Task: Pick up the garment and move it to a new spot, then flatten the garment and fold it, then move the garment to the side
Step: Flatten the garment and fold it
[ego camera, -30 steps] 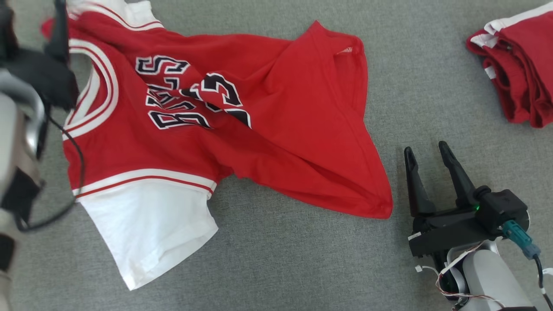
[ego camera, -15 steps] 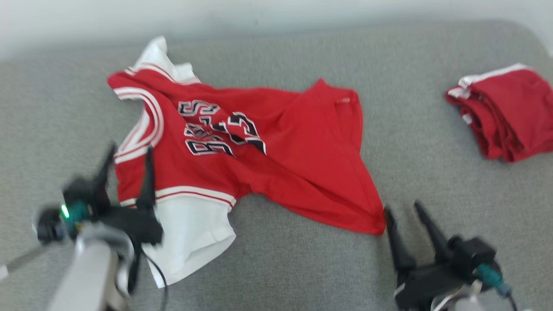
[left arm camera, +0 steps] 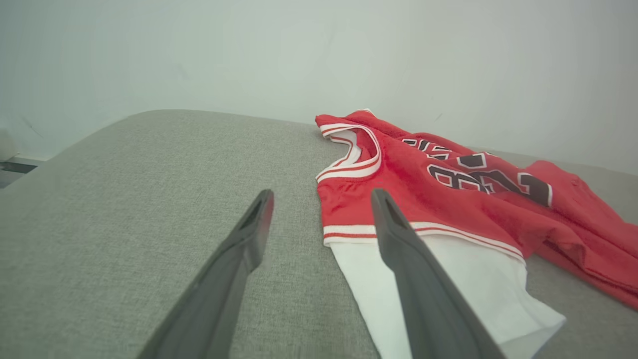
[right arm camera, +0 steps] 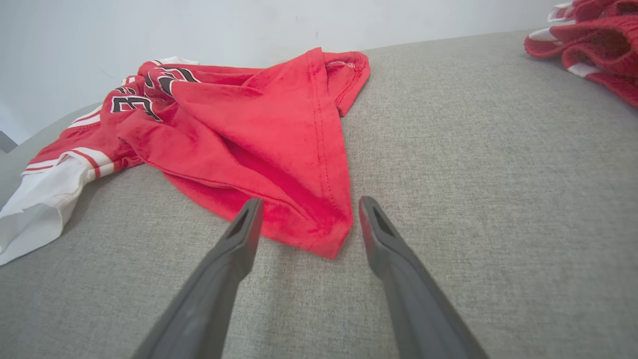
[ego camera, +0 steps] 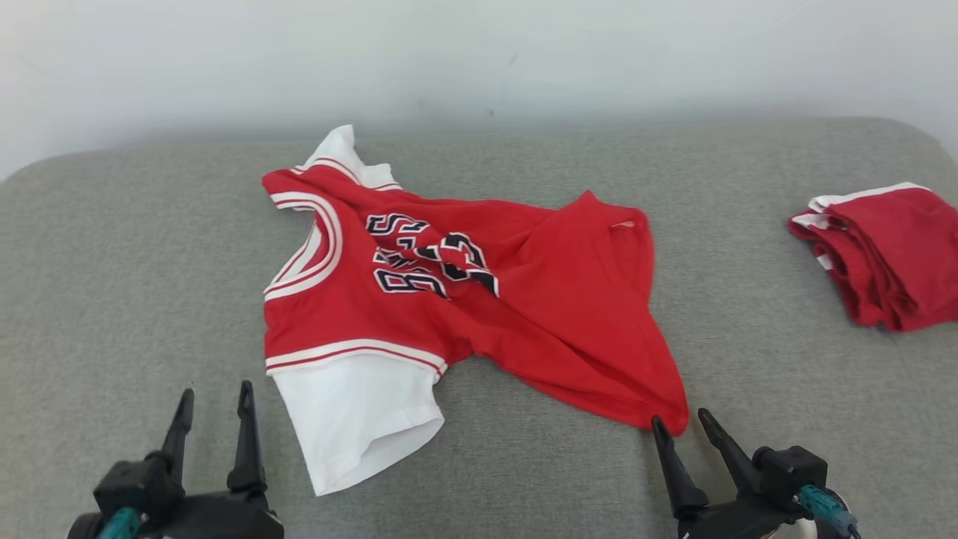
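Observation:
The garment (ego camera: 524, 299) is a red jersey with white sleeves and black-and-white lettering, lying crumpled on the grey cushion. My left gripper (ego camera: 214, 395) stands open at the lower left, just left of the white sleeve (ego camera: 359, 412), holding nothing. My right gripper (ego camera: 681, 419) is open at the lower right, its tips at the jersey's red bottom corner (ego camera: 670, 419). In the left wrist view the garment (left arm camera: 448, 199) lies ahead and to the right of my fingers (left arm camera: 398, 239). From the right wrist, the red corner (right arm camera: 329, 239) sits between my open fingers (right arm camera: 244, 229).
A folded stack of red garments (ego camera: 883, 254) with white trim lies at the right edge of the cushion (ego camera: 135, 284), also seen at the upper right (right arm camera: 593, 35) from the right wrist. A pale wall (ego camera: 479, 60) runs behind the cushion.
The head camera has pulled back and tilted up, bringing the wall into view. My left arm has come down from beside the jersey's collar to the lower left. The garment lies as before.

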Robot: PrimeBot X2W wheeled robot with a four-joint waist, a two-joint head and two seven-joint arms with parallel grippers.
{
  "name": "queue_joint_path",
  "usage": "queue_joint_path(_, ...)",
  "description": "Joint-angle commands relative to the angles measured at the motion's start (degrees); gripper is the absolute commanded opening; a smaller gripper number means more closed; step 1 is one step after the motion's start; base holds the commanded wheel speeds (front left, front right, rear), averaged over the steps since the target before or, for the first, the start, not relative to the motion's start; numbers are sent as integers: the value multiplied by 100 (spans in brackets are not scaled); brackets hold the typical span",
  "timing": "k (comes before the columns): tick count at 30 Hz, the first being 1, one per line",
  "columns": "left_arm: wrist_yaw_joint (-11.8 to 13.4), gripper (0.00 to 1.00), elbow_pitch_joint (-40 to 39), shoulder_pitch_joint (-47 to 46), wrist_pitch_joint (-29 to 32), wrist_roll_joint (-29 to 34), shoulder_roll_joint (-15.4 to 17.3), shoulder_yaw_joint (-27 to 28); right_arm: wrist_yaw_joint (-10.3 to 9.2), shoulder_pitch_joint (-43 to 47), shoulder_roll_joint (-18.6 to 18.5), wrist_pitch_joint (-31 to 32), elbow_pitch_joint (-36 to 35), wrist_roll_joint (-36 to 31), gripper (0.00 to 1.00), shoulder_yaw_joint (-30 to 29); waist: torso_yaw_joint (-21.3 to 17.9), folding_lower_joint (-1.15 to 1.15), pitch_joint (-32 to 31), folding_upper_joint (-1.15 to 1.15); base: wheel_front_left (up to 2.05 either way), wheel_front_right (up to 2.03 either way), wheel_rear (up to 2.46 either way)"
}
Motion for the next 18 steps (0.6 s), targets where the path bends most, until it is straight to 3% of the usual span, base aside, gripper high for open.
queue_joint_path(1, -52, 100, -50, 128, -17, 110, -61, 56, -16, -46, 14, 0, 86, -16, 93, -46, 151, 1, 66, 1, 0, 0, 0)
queue_joint_path(14, -236, 100, -3, 189, -18, 339, -327, -50, -15, -13, 111, -1, 289, 21, 87, -323, 296, 1, 193, 1, 0, 0, 0)
queue_joint_path(15, -242, 100, 5, 165, -18, 344, -330, -70, -15, -18, 112, -1, 302, 32, 81, -321, 302, 1, 203, 1, 0, 0, 0)
queue_joint_path(17, -249, 100, 25, 127, -18, 351, -339, -90, -15, -22, 123, -1, 350, 63, 50, -326, 312, 1, 217, 1, 0, 0, 0)
queue_joint_path(18, -232, 100, 32, 113, -18, 351, -342, -91, -15, -31, 138, -1, 353, 72, 45, -330, 315, 1, 222, 1, 0, 0, 0)
